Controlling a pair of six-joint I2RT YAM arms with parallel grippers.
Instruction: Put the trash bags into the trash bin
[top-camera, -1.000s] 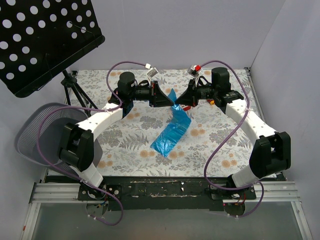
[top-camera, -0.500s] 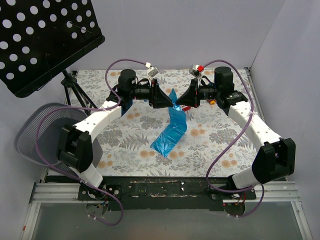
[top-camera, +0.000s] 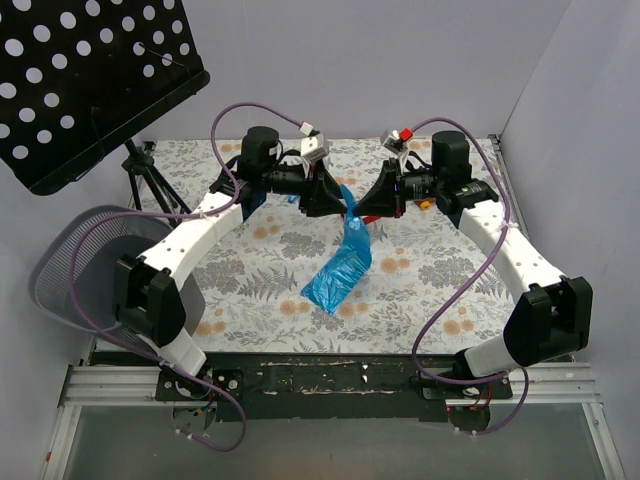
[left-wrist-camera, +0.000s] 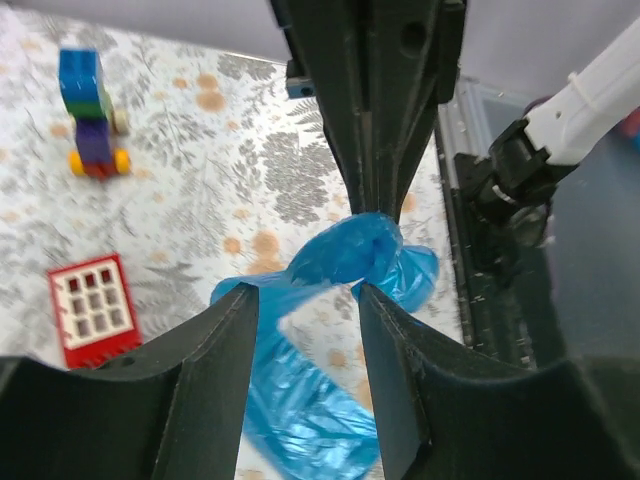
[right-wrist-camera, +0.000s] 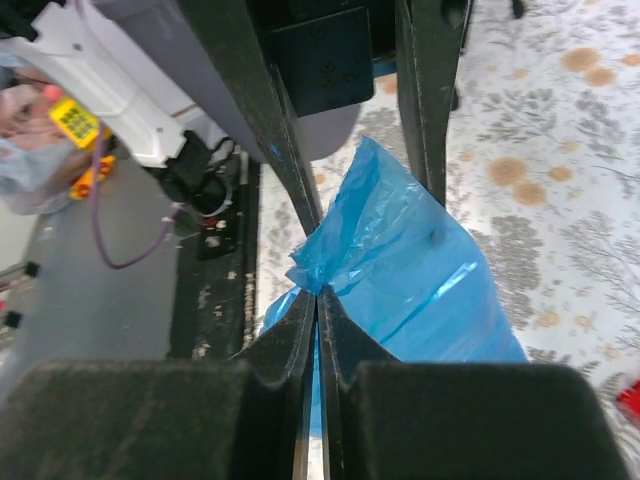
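Right tool (right-wrist-camera: 318, 297) is clamping the bunched top of the blue trash bag (right-wrist-camera: 420, 270), its fingers pressed together on the film. It is holding that end above the floral desk (top-camera: 440, 290) while the bag's lower end is resting on it. Left tool (left-wrist-camera: 305, 298) is facing it, fingers standing apart with the same bunch between them. Off to the left, the wire-mesh trash bin (top-camera: 70, 270) is sitting beside the left arm, well apart from the bag.
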